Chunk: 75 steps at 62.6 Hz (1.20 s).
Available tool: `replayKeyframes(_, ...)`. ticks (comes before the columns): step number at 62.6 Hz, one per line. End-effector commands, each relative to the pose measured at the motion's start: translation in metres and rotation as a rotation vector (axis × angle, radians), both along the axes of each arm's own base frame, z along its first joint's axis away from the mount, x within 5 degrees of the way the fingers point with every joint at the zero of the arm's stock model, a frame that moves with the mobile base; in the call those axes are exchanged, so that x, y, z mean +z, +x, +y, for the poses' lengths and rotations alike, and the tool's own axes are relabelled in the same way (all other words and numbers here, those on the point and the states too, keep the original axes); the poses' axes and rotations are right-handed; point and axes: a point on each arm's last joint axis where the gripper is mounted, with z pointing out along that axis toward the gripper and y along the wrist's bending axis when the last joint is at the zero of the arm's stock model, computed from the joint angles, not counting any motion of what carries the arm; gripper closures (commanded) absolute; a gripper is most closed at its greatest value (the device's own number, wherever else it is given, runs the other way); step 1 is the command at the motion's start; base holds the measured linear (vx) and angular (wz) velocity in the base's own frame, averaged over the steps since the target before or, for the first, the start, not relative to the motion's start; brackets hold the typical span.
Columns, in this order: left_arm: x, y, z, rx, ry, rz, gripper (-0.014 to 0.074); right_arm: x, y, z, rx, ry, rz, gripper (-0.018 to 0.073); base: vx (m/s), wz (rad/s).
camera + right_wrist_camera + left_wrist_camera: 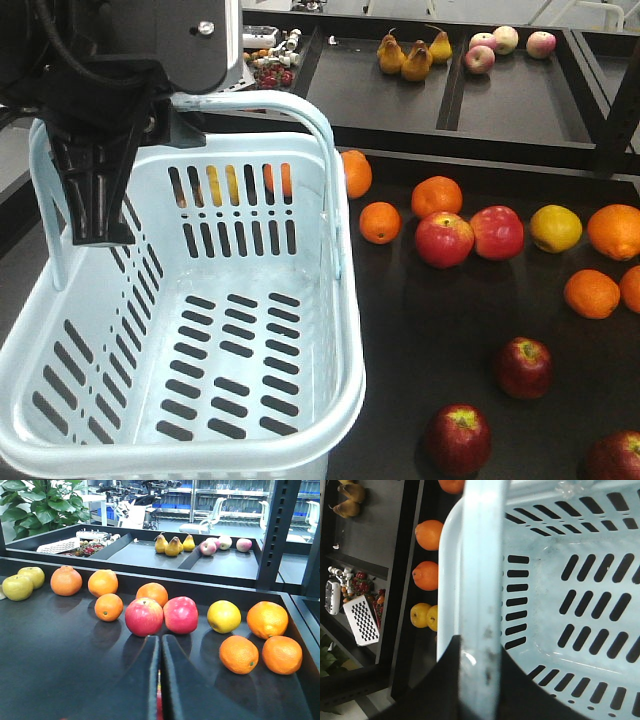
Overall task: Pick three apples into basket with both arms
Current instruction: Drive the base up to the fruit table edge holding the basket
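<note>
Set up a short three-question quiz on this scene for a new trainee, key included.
1. True or false: the basket has no fruit inside it.
2. How many dark red apples lie on the table? A one, B three, C five.
3. Fill the gap: the left gripper is clamped on the basket's ____.
Key: 1 true; 2 B; 3 handle.
</note>
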Motion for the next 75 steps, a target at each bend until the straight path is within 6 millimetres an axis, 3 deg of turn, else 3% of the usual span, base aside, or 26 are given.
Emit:
replayKeyframes(1, 0.0202, -0.0085, 0.0071, 0.003, -0.071, -0.077, 0.0603, 0.0029, -0.0002, 0.0004, 0.002, -0.012, -0.077, 0.0568, 0.00, 0.00)
replayKeyframes(75, 0.0202, -0.0086, 0.0070, 0.003, -0.072, -0.077, 0.0603, 0.0029, -0.0002, 0.0004, 0.002, -0.012, -0.077, 0.0568, 0.01, -0.06)
